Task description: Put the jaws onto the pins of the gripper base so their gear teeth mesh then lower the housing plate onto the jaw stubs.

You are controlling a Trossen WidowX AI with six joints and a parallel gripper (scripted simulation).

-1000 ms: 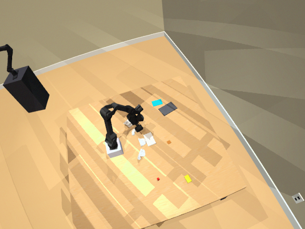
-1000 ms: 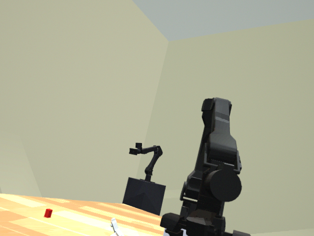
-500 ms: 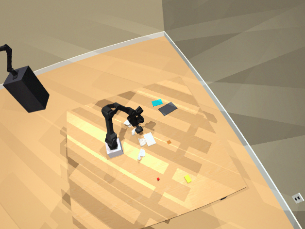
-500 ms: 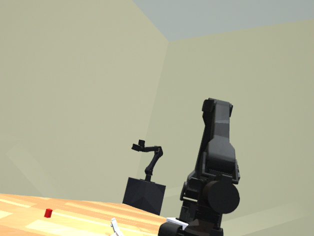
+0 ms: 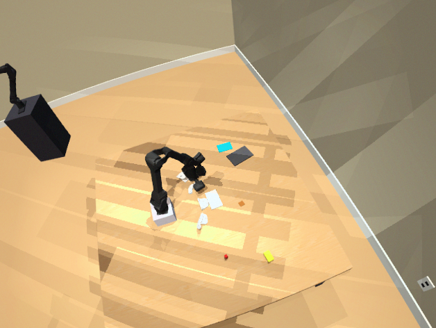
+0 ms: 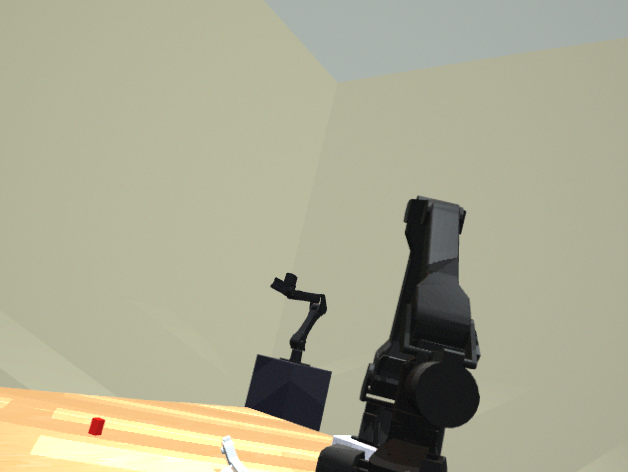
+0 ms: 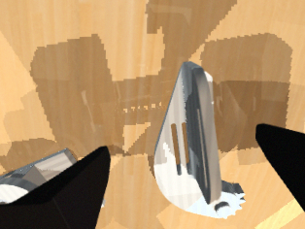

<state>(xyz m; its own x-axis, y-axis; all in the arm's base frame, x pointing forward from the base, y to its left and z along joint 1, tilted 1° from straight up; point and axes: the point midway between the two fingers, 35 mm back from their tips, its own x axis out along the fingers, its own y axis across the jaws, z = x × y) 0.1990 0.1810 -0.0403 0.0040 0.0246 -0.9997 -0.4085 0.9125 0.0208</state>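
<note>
My gripper [image 5: 198,171] [image 7: 181,142] is open and empty, with its fingertips wide apart. In the wrist view, a white toothed jaw [image 7: 167,181] [image 5: 190,189] lies between and below them, teeth at the lower right and its slotted, upright-walled part pointing up the view. Another white piece [image 7: 57,166] [image 5: 182,176] is partly hidden by the left finger. A second white jaw [image 5: 203,219] [image 6: 232,454] lies nearer the front. A small white piece [image 5: 202,203] lies beside a flat white rectangle [image 5: 214,199]. I cannot tell which pieces are the gripper base and housing plate.
A cyan block [image 5: 224,146] and dark grey plate [image 5: 239,156] lie beyond the gripper. An orange piece [image 5: 241,203], yellow block [image 5: 268,256] and red block [image 5: 225,256] [image 6: 96,426] lie on the wooden table. Another arm stands on a dark pedestal [image 5: 38,128] [image 6: 288,390].
</note>
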